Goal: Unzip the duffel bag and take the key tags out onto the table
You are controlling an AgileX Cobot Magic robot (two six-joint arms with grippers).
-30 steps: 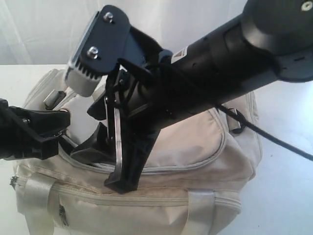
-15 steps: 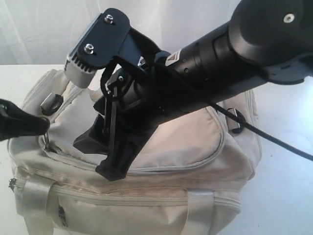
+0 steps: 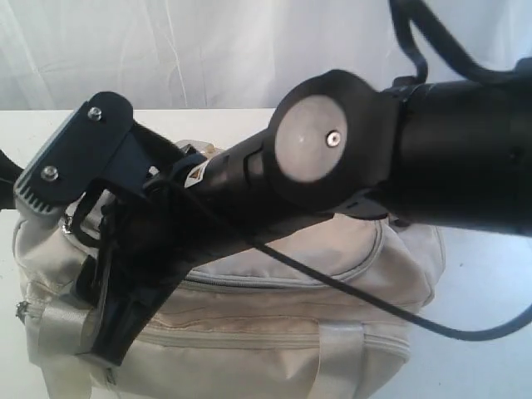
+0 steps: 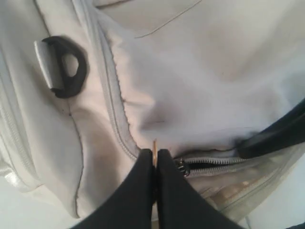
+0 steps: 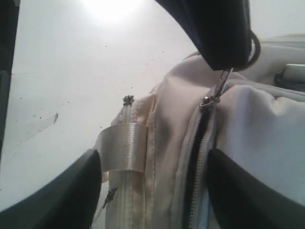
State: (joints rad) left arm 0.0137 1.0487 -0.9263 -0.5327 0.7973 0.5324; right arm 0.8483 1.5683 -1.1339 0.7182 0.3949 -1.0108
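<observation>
Pointing down over the duffel bag (image 3: 332,249), right hand (image 5: 152,162) spread open; left hand (image 4: 155,155) clenched on zipper pull (image 5: 219,88).

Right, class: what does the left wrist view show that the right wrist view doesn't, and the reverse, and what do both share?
Only the left wrist view: the left gripper seen from behind, shut on the zipper pull, and a black D-ring seen whole. Only the right wrist view: a webbing strap across a second zipper, and the right gripper open either side of the duffel bag. Both: the white table, the duffel bag, its main zipper partly open, the pull pinched by a dark gripper. Neither shows key tags.
</observation>
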